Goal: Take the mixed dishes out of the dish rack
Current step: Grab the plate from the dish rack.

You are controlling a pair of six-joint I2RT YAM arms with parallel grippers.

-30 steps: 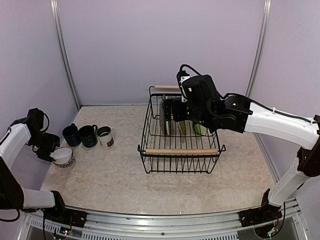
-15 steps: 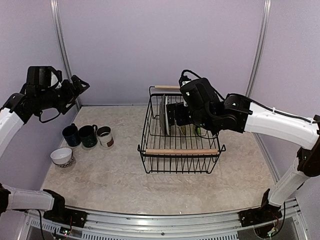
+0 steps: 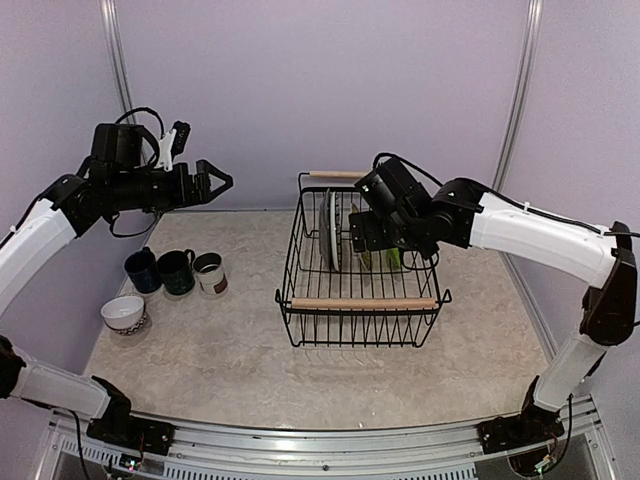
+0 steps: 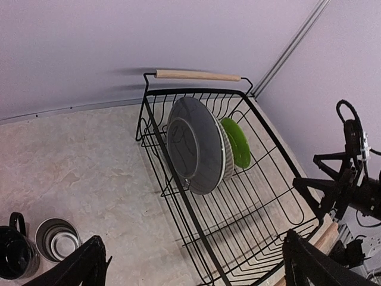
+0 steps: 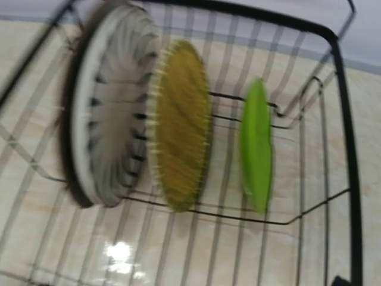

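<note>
Left end effector (image 3: pixel 212 178) hangs high at the upper left of the overhead view. Its fingers are spread wide with nothing between them, and it is aimed toward the dish rack (image 3: pixel 362 300). The right end effector (image 3: pixel 358 232) gapes too and grips nothing; it hovers over the rack's far half at frame centre, just beside the upright plates.

Standing in the rack are a grey dish (image 4: pixel 193 143), a black-and-white striped plate (image 5: pixel 110 137) against it, an olive-yellow ribbed plate (image 5: pixel 178 125) and, set apart, a lime-green plate (image 5: pixel 256 143).

A second ago the left end effector was low at the left edge by the white bowl (image 3: pixel 123 312); it has since risen clear. The right one has shifted down and to the right.

A navy mug (image 3: pixel 141 270), dark green mug (image 3: pixel 176 271) and white-brown cup (image 3: pixel 210 273) line up above the bowl on the beige marbled desk (image 3: pixel 230 370), enclosed by lilac walls.
</note>
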